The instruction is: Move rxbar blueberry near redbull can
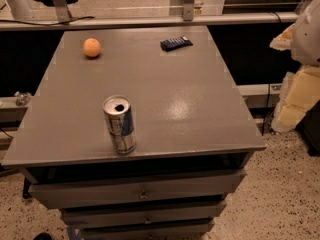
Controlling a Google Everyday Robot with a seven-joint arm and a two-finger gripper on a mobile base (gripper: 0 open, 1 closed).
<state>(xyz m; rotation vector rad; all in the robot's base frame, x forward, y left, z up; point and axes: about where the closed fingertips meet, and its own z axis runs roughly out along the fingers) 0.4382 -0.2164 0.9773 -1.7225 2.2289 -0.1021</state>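
The grey table [165, 109] has wide bare room across its middle and right side. The can [120, 125] stands upright close to the front edge, left of centre, its top facing up. The snack bar [176, 43] lies flat near the far edge, right of centre, well apart from the can. An orange [92, 47] sits by the far left corner, apart from both. Drawers [140, 189] stack under the top. A pale bulky shape [307, 31] juts in at the right, beside the table; it is my right arm. The gripper is out of sight, so I cannot tell its state.
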